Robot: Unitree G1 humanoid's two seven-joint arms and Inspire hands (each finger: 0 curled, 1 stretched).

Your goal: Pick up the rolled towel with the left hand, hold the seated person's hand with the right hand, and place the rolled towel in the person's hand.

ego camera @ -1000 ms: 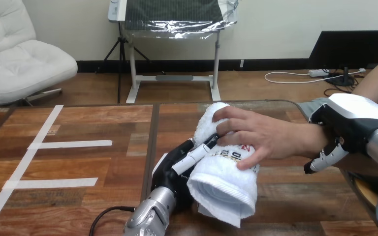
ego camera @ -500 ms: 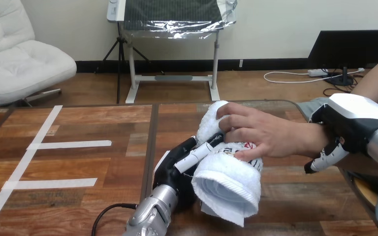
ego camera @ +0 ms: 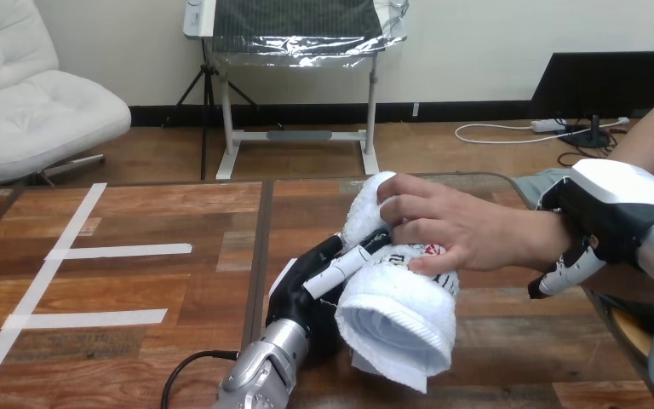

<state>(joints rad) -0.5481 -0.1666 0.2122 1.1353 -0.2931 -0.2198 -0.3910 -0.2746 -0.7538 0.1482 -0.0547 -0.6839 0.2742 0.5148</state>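
Observation:
A white rolled towel (ego camera: 396,315) lies slanted near the table's middle, its open end toward me. My left hand (ego camera: 306,285) grips it from the left side, thumb over its top. The person's hand (ego camera: 451,230) comes in from the right and rests on the towel's upper part, fingers and thumb closed on it. My right hand (ego camera: 600,221) sits at the person's wrist (ego camera: 553,240), curled over it from above with fingertips hanging down on the near side.
White tape strips (ego camera: 119,250) mark the wooden table (ego camera: 136,358) at the left. A dark seam (ego camera: 257,256) runs down the table's middle. The person's forearm crosses the table's right edge.
The towel and my left hand have shifted slightly right and up. The person's fingers have closed further round the towel. My right hand stays at the wrist.

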